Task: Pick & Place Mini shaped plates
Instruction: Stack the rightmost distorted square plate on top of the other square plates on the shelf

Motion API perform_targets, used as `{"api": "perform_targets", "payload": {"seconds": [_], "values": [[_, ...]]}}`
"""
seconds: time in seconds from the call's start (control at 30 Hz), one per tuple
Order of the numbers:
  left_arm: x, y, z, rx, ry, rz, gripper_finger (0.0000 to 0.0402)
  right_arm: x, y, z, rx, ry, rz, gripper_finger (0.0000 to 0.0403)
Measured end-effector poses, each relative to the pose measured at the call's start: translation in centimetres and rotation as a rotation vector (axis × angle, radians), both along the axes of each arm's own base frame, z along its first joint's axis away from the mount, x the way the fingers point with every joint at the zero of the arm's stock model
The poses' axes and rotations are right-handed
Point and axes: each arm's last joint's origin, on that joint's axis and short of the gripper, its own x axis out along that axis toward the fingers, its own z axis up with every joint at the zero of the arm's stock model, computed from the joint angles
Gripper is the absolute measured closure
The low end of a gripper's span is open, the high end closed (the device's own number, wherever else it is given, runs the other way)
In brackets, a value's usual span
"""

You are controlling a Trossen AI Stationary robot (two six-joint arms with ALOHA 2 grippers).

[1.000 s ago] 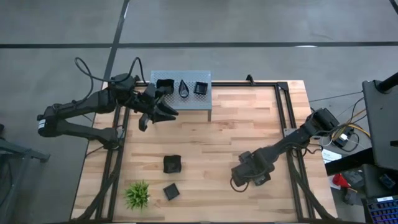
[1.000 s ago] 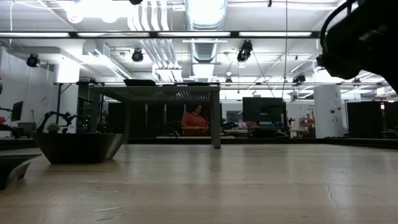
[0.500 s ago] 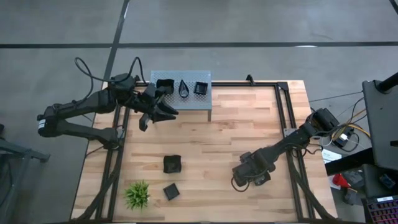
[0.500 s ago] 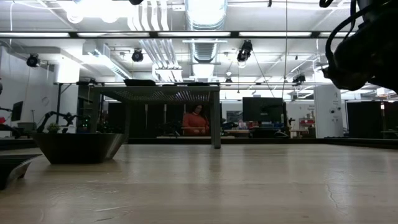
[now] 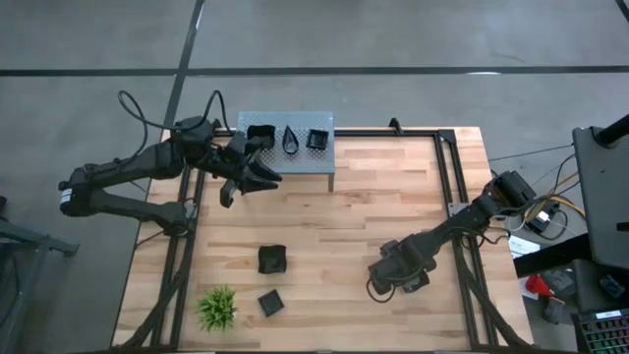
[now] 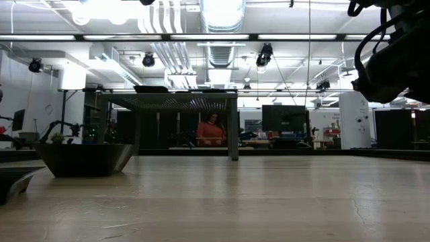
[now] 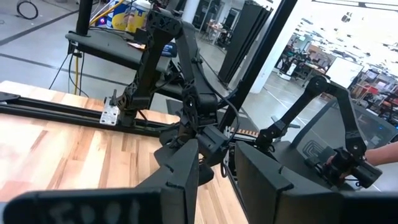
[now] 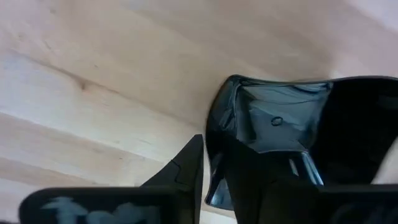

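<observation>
Three black mini plates sit on the grey raised platform [image 5: 285,149] at the table's far edge: a rounded one [image 5: 260,133], a teardrop one [image 5: 292,140] and a square one [image 5: 317,140]. Two square plates rest flat on the wood, one [image 5: 272,259] mid-table, seen also in the low view [image 6: 84,159], and one [image 5: 270,302] nearer the near edge. My right gripper [image 5: 393,278] points down over the table's near right part and is shut on a glossy black plate [image 8: 292,124]. My left gripper [image 5: 257,177] hovers open just in front of the platform, holding nothing. My right gripper comes from above, pointing down, and has the plate by its raised side wall [image 8: 214,134]. One finger [image 8: 186,168] stands outside the wall and the other reaches inside the dish. The plate is still on the wood.
A small spiky green plant [image 5: 217,308] stands near the near left corner. Black frame rails [image 5: 457,187] run along the table's right and far sides. Bare wood lies across the table's middle. A person in red [image 6: 211,131] shows far behind the table.
My right gripper has come down slightly at the plate, its bulk still in the top right corner of the low view. Its place over the table has hardly shifted.
</observation>
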Motion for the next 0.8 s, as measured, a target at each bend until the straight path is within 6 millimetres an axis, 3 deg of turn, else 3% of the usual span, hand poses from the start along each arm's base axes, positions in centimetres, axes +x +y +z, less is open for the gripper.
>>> {"api": "perform_targets", "payload": {"seconds": [0.2,0.4,0.57,0.8], "values": [[0.1,0.0,-0.5,-0.003,0.013,0.000,0.0303,0.0,0.2,-0.4,0.068,-0.005,0.000,0.0387],[0.2,0.0,-0.6,-0.005,0.017,0.000,0.0303,0.7,0.6,0.7,0.100,-0.046,0.016,0.0394],[0.2,0.0,-0.6,-0.006,0.017,0.000,0.0303,2.6,1.4,3.9,0.166,-0.199,0.109,0.0395],[0.1,0.0,-0.6,-0.006,0.014,-0.022,0.0303,6.1,1.6,10.5,0.239,-0.497,0.257,0.0395]]}}
